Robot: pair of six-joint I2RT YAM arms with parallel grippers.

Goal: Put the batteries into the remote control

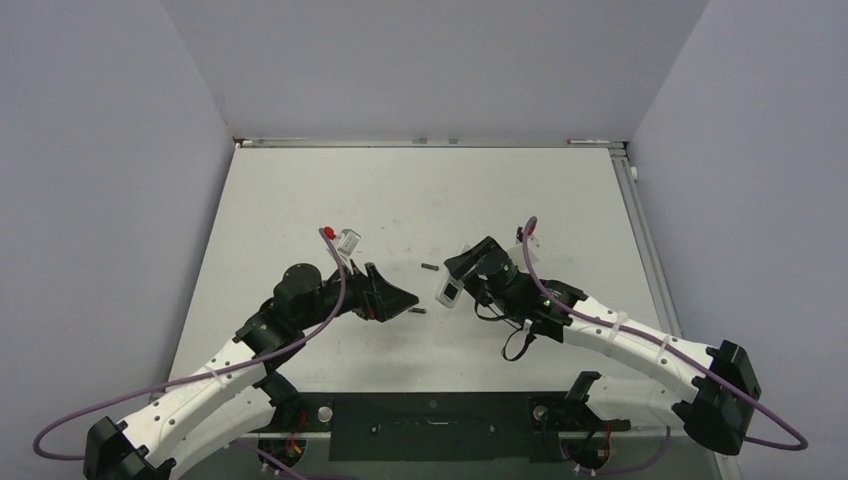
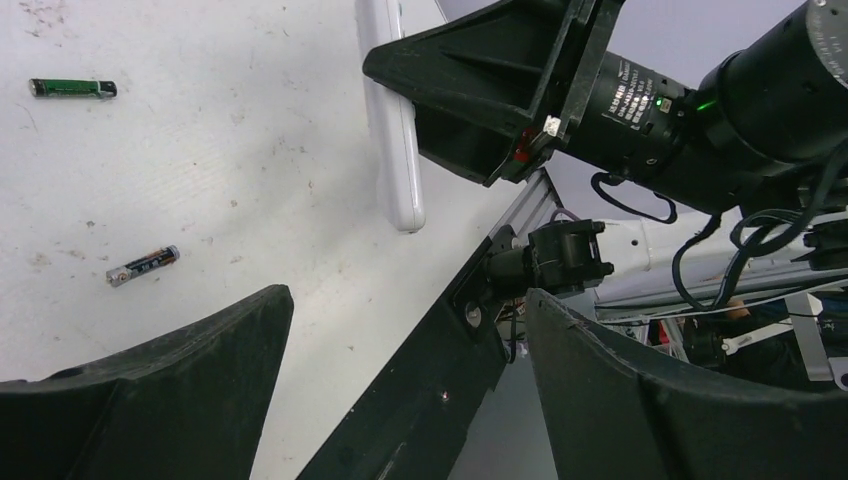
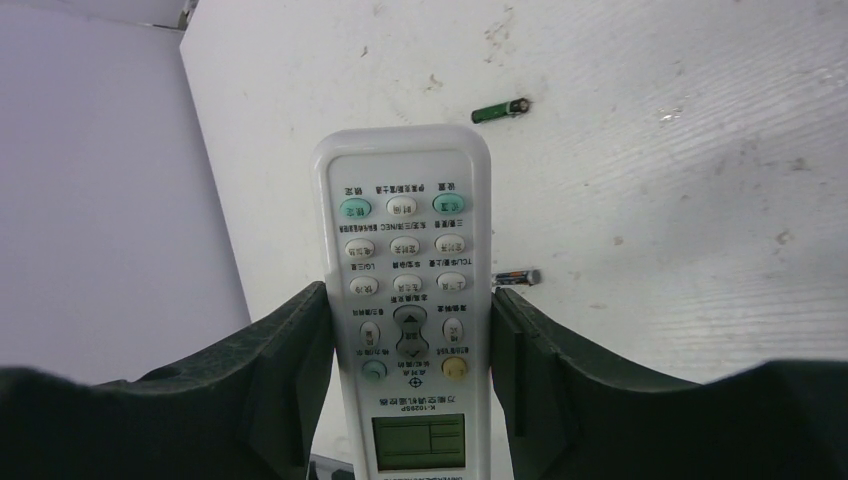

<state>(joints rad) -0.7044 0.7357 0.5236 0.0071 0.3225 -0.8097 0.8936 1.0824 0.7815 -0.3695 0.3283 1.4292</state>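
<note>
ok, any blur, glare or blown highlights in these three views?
Top external: even, soft light, faint shadows, batteries only tiny specks. Left wrist: both batteries crisp, own fingers dark and featureless. Right wrist: remote control sharp, button print legible, no glare on its screen; table bright but its scuffs show.

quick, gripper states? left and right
left gripper: open, holding nothing
right gripper: closed on the remote control
</note>
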